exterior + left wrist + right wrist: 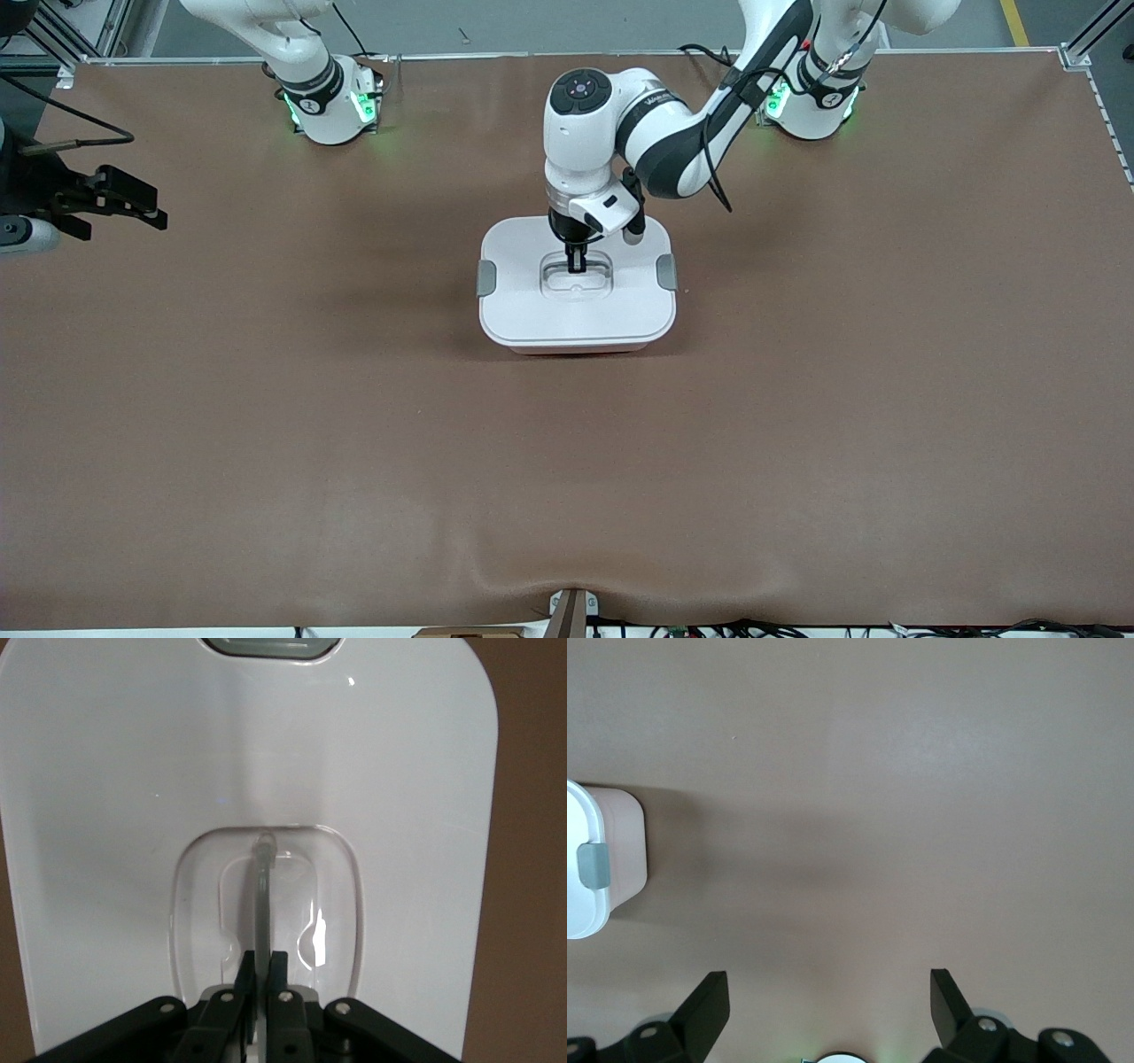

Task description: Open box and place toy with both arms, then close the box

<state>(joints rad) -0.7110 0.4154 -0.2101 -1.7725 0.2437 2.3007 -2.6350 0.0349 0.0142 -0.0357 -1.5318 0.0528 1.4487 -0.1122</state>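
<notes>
Brown desk (266,425) fills the frame; the rounded-rectangular pale pink plastic box (577,283) with white lid sits centre, slightly above the middle of the front view, lid on. Left hand (577,262) is down in the lid's recess, clenched on the clear recessed handle (264,895). Right hand (115,206) waits at the frame's left edge, over the desk, fingers (704,1005) spread, holding nothing. Grey side clips (486,277) sit at each short end. No toy in view. Judgement: tub looks light, rigid, glossy and slippery; thin handle is the only sound pick point, and a lift may drag the whole box if the clips hold.
</notes>
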